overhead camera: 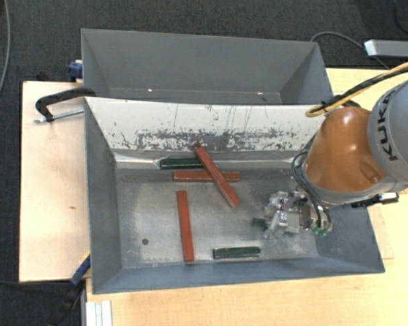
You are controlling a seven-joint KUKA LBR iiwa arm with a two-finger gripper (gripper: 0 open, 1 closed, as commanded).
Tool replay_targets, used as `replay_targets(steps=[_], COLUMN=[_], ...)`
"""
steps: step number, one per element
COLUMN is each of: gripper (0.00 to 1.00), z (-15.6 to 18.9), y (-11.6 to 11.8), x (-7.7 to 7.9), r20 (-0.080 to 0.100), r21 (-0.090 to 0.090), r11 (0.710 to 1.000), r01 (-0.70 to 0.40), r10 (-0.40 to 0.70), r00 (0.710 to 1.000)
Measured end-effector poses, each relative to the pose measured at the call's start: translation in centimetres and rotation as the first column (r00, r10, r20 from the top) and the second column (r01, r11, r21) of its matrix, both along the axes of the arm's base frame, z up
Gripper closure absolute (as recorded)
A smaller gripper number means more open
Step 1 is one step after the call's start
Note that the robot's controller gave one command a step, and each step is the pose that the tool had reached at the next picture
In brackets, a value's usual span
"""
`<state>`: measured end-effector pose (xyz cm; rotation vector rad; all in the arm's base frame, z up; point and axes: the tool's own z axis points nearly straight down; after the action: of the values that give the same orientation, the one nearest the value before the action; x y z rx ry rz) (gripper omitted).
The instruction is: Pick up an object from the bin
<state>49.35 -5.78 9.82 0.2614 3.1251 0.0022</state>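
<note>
The pincer (pixel 283 221) hangs low over the floor of the grey bin (pixel 102 202), under the arm's orange cover (pixel 340 151). Whether it is open or closed cannot be told, and nothing can be seen in its grip.

The thing nearest to the pincer is a short dark green bar (pixel 236 252). It lies flat just to the pincer's left and a little toward the front wall, apart from it. Further left of the pincer, a long red-brown stick (pixel 185 226) lies on the floor, pointing from front to back. Left of the pincer and toward the back wall, a slanted red-brown stick (pixel 217 177) lies across a level red-brown stick (pixel 187 176). A second dark green bar (pixel 180 162) lies just behind them against the back wall, well apart from the pincer.
</note>
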Motion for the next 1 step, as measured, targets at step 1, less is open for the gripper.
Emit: replay_targets(steps=[1], gripper=[1.00], z=[0.39], y=[0.02], x=[-0.01], r20=[-0.002], r21=[0.000], r11=[1.000], r01=[0.000], r10=[0.000], r00=[1.000])
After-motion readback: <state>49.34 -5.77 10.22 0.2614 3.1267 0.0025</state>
